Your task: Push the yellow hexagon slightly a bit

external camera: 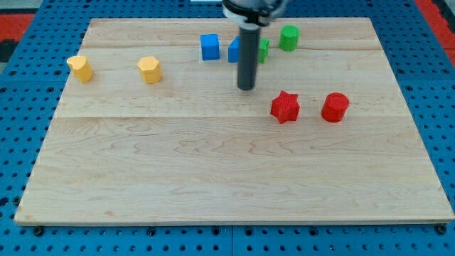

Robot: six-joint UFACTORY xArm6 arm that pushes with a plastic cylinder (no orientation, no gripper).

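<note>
The yellow hexagon [149, 70] sits on the wooden board [227, 171] toward the view's upper left. A second yellow block [80, 68], of a less clear shape, lies further left. My tip [246, 87] rests on the board near the top centre, well to the right of the yellow hexagon and apart from it. The rod rises straight up from the tip and hides part of a blue block [235, 50] behind it.
A blue cube [209, 47] lies left of the rod. A green block [263, 49] shows just right of the rod and a green cylinder [288, 38] beyond it. A red star [284, 107] and a red cylinder [334, 107] lie right of my tip.
</note>
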